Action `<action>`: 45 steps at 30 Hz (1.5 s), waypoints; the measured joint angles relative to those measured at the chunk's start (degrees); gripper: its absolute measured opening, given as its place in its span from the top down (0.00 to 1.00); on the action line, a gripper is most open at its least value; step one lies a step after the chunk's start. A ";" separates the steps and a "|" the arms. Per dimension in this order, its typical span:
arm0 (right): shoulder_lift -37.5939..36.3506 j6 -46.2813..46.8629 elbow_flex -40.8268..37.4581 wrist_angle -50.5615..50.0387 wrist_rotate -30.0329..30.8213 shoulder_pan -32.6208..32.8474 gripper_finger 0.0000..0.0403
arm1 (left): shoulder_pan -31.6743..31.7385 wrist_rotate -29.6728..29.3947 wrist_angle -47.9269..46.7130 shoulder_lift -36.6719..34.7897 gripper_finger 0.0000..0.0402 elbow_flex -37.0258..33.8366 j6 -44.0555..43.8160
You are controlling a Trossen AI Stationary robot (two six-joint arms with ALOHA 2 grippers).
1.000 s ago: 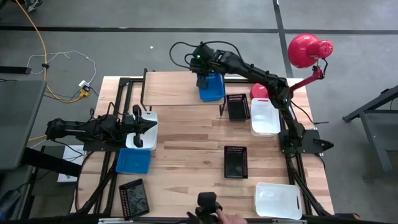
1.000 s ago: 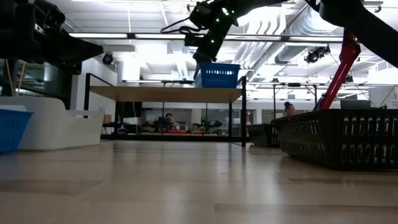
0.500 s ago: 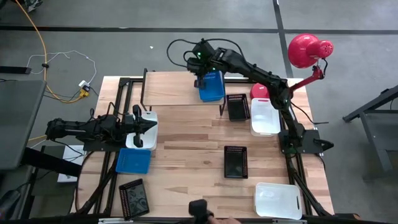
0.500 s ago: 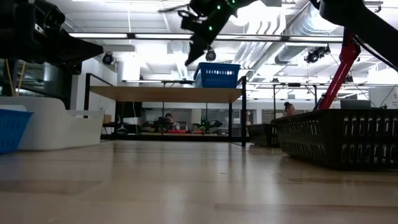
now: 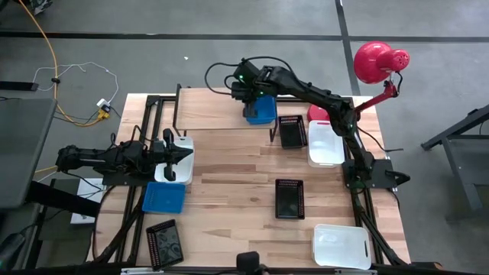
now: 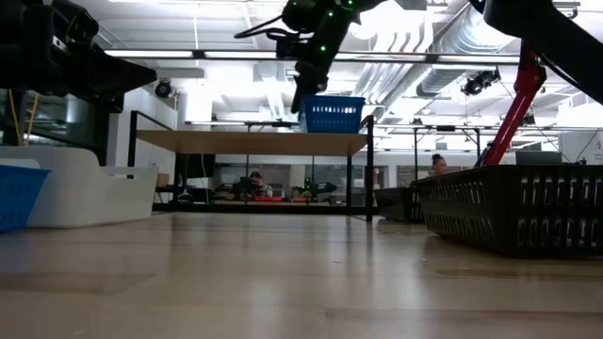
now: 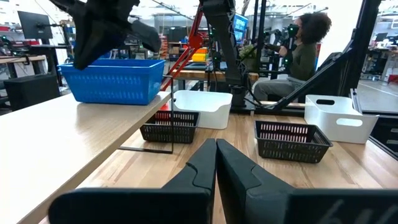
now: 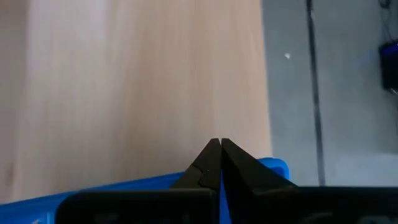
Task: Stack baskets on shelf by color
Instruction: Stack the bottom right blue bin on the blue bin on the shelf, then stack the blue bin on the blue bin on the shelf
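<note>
A blue basket (image 5: 262,111) stands upright on the shelf (image 5: 210,111), near its right end; the low view also shows the basket (image 6: 333,114). My right gripper (image 5: 246,85) is shut and sits at the basket's left end, fingers pointing down (image 8: 217,146). My left gripper (image 5: 182,153) is shut and hovers over a white basket (image 5: 183,143) at the table's left. In the left wrist view the left gripper (image 7: 216,148) points past the shelf, toward the table's right side. My right gripper meets the blue basket at the rim of its left end (image 8: 268,167), with shut fingers coming from above and pointing down. The fingers (image 6: 305,83) stand against the outer side of that end. The basket rests flat on the shelf top. The gripper body hides the exact spot.
On the table lie a blue basket (image 5: 163,197), black mesh baskets (image 5: 164,243) (image 5: 289,198) (image 5: 292,131) and white baskets (image 5: 325,143) (image 5: 341,244). A red lamp (image 5: 372,61) stands at the far right corner. The left part of the shelf top is bare wood.
My right gripper rose off the blue basket and swung a little toward the table's left. It then came back down at the basket's left end. The basket has slid slightly toward the table's right on the shelf.
</note>
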 joint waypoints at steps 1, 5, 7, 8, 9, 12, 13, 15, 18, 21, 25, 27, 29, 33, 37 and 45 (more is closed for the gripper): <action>0.00 0.28 0.00 0.05 1.03 0.00 1.00 | 0.00 0.00 0.02 0.00 1.00 0.00 -0.02; 0.00 1.20 0.00 -0.09 3.72 -0.02 1.00 | 0.01 0.00 0.01 0.00 1.00 0.00 -0.03; 0.00 1.56 0.00 -0.08 4.58 -0.13 1.00 | 0.00 0.00 0.02 0.00 1.00 0.02 -0.04; 0.00 1.68 -0.02 -0.08 4.63 -0.13 1.00 | 0.02 0.00 0.02 0.00 1.00 0.02 0.00; 0.00 1.72 -0.02 -0.07 4.64 -0.13 1.00 | 0.01 0.00 0.00 0.00 1.00 0.01 -0.01; 0.00 1.55 -0.02 -0.05 5.02 -0.12 1.00 | 0.02 0.00 0.01 0.00 1.00 0.02 -0.01; 0.00 1.27 -0.02 0.00 5.92 -0.11 1.00 | 0.01 0.00 0.00 0.00 1.00 0.01 -0.01; 0.00 1.11 -0.02 0.48 7.97 0.01 1.00 | 0.01 0.00 0.02 0.00 1.00 0.02 -0.02; 0.10 0.69 1.43 0.02 9.16 0.02 1.00 | 0.00 0.00 0.02 0.00 1.00 0.02 -0.06; -0.85 1.15 2.30 0.45 8.77 0.02 1.00 | 0.02 0.00 0.00 0.00 1.00 0.00 0.00; -4.52 2.90 1.76 -3.06 7.43 -0.11 1.00 | 0.00 0.00 0.02 0.00 1.00 0.00 -0.04; -6.47 4.72 1.77 -6.79 4.88 -0.65 1.00 | 0.02 0.00 -0.02 0.00 1.00 0.00 0.00; -8.25 6.21 1.77 -10.69 2.65 -0.89 1.00 | 0.02 0.00 0.02 0.00 1.00 0.00 -0.01; -11.76 10.07 0.79 -17.03 1.90 0.48 1.00 | 0.01 -0.02 0.02 0.00 1.00 0.01 -0.07; -19.77 14.27 -12.14 -13.76 2.97 3.22 1.00 | 0.01 0.00 0.00 0.00 1.00 0.02 -0.06; -52.98 27.46 -60.99 16.63 3.88 11.24 1.00 | 0.02 0.00 0.02 0.00 1.00 0.02 -0.03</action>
